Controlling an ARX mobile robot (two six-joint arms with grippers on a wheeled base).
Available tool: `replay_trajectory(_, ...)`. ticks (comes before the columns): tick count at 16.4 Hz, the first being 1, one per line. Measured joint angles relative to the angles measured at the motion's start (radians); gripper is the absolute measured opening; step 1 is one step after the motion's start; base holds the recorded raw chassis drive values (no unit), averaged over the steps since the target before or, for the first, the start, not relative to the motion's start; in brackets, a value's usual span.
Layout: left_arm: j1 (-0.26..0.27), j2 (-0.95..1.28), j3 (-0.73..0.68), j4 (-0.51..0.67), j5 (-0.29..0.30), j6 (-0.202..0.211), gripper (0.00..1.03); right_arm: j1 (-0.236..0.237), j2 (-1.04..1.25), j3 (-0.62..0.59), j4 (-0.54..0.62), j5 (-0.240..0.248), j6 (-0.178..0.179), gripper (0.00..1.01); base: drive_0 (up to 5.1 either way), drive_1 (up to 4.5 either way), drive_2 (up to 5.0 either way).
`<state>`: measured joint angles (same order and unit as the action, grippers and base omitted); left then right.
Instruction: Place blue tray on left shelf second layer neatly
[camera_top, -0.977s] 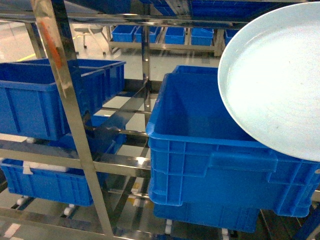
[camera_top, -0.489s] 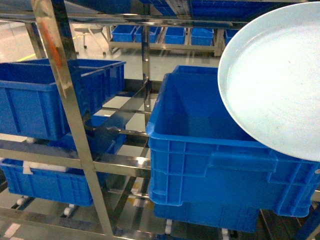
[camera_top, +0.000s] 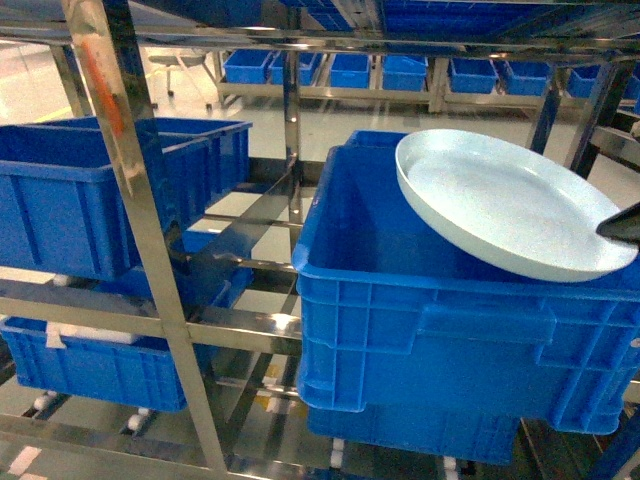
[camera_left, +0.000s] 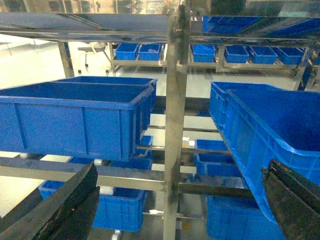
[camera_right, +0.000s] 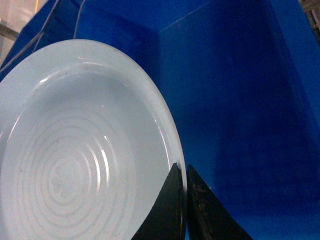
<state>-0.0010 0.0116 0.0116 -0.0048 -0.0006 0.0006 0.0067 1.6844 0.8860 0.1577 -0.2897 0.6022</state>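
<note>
Above the large deep-blue ribbed plastic crate, the pale light-blue round glossy tray hung tilted, its low raised rim catching the light. No brand, label or readable writing showed on any surface. From the right wrist view the tray's smooth face carried faint concentric rings and a small moulded centre mark. The right gripper pinched the tray's rim, 1 dark tapered finger on each side of the edge; only its dark tip showed in the head view. The left gripper stood spread wide with nothing between its 2 black, matte, slightly scuffed fingers. To the left of the large crate rose the shiny stainless-steel shelf, with square mirror-like posts and open rail tiers. A second deep-blue crate with thick moulded rims sat on a shelf tier left of the large crate, and small white rollers lined the rails below it.
</note>
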Motion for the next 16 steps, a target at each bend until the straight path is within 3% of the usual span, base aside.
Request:
replay_trajectory(7, 0.000, 0.000, 0.000, 0.000, 0.000, 0.000, 0.98, 0.011, 0.048, 0.051, 0.026, 0.010, 0.024, 0.02, 0.0, 0.00, 0.0)
replay_trajectory(12, 0.000, 0.000, 0.000, 0.000, 0.000, 0.000, 0.98, 0.045, 0.164, 0.137, 0.034, 0.041, 0.068, 0.02, 0.0, 0.00, 0.0)
replay_trajectory(16, 0.000, 0.000, 0.000, 0.000, 0.000, 0.000, 0.98, 0.043, 0.226, 0.186, 0.064, 0.082, 0.113, 0.02, 0.0, 0.00, 0.0)
